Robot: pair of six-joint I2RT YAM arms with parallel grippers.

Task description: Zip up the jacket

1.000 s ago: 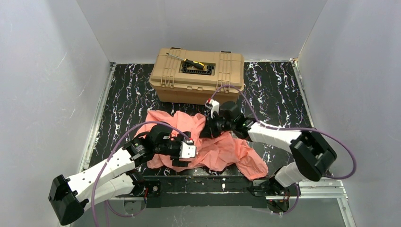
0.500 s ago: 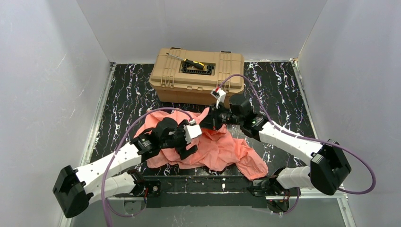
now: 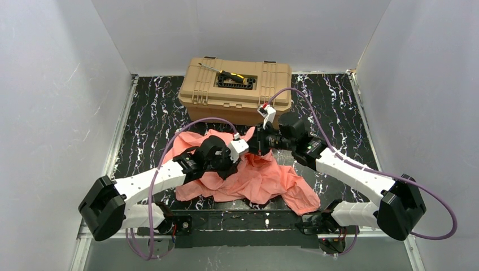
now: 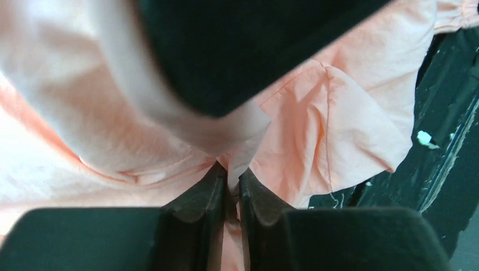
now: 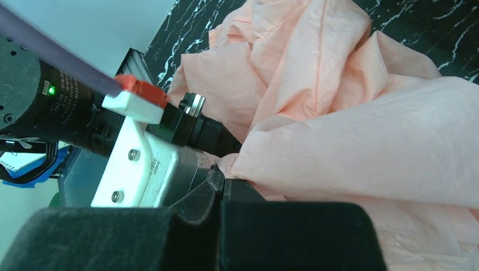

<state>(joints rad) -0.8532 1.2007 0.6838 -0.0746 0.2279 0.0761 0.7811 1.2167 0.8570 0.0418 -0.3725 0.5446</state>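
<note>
Left gripper (image 4: 229, 178) and right gripper (image 5: 220, 189) have shifted closer to the tan plastic toolbox (image 3: 234, 90), the left closing and the right clamped tight on a raised fold of the crumpled salmon-pink thin-fabric jacket (image 3: 260, 180), which lies just in front of that box.

The left arm (image 3: 152, 179) and right arm (image 3: 350, 169) hide the middle of the jacket (image 3: 265, 180) from above; a blurred dark shape (image 4: 243, 51) covers it close up.
</note>
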